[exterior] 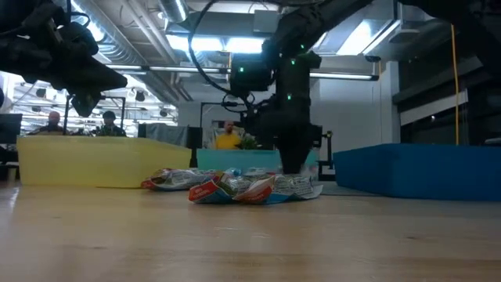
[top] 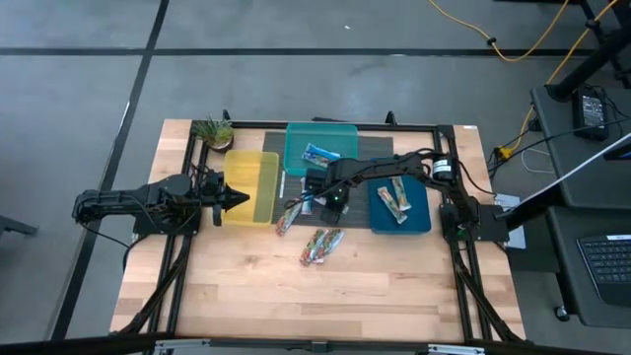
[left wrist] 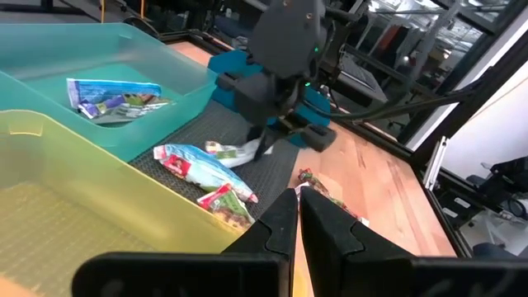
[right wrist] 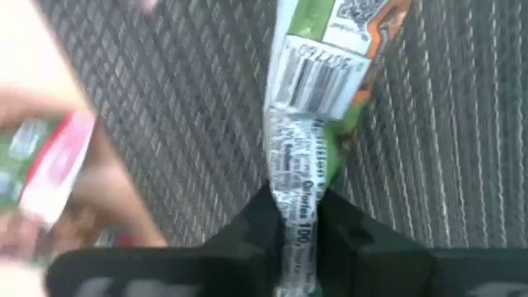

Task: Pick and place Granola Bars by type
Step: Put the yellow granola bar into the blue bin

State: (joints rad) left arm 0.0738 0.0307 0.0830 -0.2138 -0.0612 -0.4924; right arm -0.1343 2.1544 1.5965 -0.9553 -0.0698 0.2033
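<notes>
Right gripper (right wrist: 293, 216) pinching a green-wrapped granola bar (right wrist: 326, 91) across the body, fingers closed on the foil, down on the dark mesh mat (top: 296, 187) between the yellow bin (top: 251, 185) and the blue bin (top: 399, 205). Left gripper (top: 235, 199) idling over the yellow bin, fingers pressed together, holding nothing. Judging the bar as light, crinkly and slick: foil skin giving way under the pads, contents probably brittle, so gripping by the flat sealed end or across the narrow width looking safer than squeezing the middle. Hold across the body likely letting the bar swing little. Showing a barcode and a QR code on the wrapper; small print beside them mostly blurred but for "Calories 100", no brand legible. Sitting already sorted: one blue-white bar (top: 320, 154) in the teal bin (top: 345, 133), two bars (top: 394, 200) in the blue bin. Lying loose: red-green bars (top: 322, 246) on the bare wood, more (top: 289, 216) at the mat edge.
</notes>
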